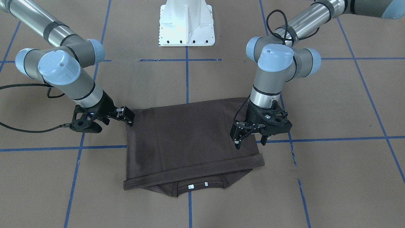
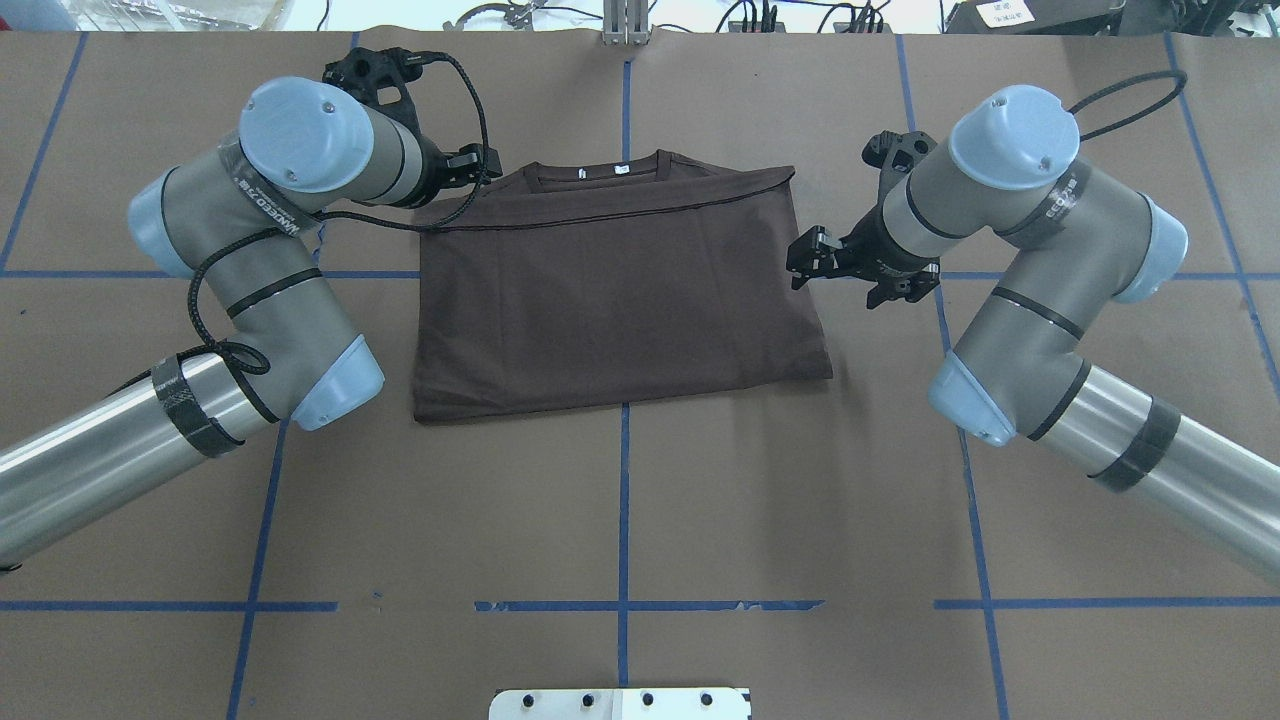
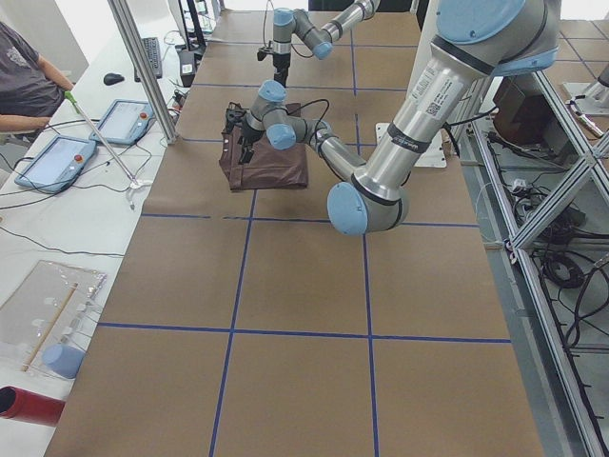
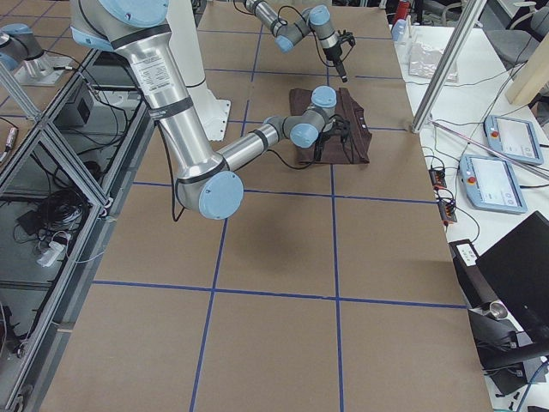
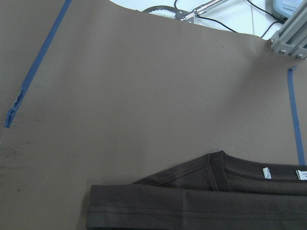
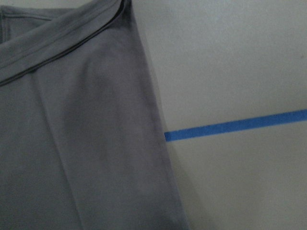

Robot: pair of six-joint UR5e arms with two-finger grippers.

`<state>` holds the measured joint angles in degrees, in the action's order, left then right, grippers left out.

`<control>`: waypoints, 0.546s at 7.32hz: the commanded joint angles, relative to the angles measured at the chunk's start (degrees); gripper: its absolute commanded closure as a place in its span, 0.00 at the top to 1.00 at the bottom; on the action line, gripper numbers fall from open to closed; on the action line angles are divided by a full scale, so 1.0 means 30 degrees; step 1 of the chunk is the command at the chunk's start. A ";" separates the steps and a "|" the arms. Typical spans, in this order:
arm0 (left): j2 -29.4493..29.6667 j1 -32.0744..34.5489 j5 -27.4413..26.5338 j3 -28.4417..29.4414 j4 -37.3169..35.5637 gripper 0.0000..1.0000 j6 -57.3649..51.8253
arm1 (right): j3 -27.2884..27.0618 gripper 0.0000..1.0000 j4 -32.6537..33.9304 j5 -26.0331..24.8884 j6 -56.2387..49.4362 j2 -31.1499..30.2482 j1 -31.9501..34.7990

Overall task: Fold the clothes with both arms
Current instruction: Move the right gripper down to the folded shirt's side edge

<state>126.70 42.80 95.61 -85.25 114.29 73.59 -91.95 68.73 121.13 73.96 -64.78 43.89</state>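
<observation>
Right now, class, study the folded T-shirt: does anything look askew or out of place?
Yes. The T-shirt lies skewed against the blue tape grid, and its folded-over hem stops short, so the collar with its white tags sticks out uncovered.

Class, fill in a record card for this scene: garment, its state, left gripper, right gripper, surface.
garment: dark brown T-shirt
state: lying flat, folded into a rough rectangle; collar and white tags peek out at the edge far from the robot
left gripper: open, fingers pointing down astride one side edge of the shirt, not gripping it
right gripper: appears open, at the opposite side edge; contact unclear
surface: brown table with blue tape lines
</observation>
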 commanded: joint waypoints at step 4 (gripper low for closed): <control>-0.0015 -0.0001 0.0005 -0.0147 0.0020 1.00 0.0021 | 0.0269 0.88 0.0089 -0.1381 0.1508 -0.0292 -0.1739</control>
<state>126.65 42.80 95.65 -85.68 114.27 73.58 -91.83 68.96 118.05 78.59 -65.75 39.05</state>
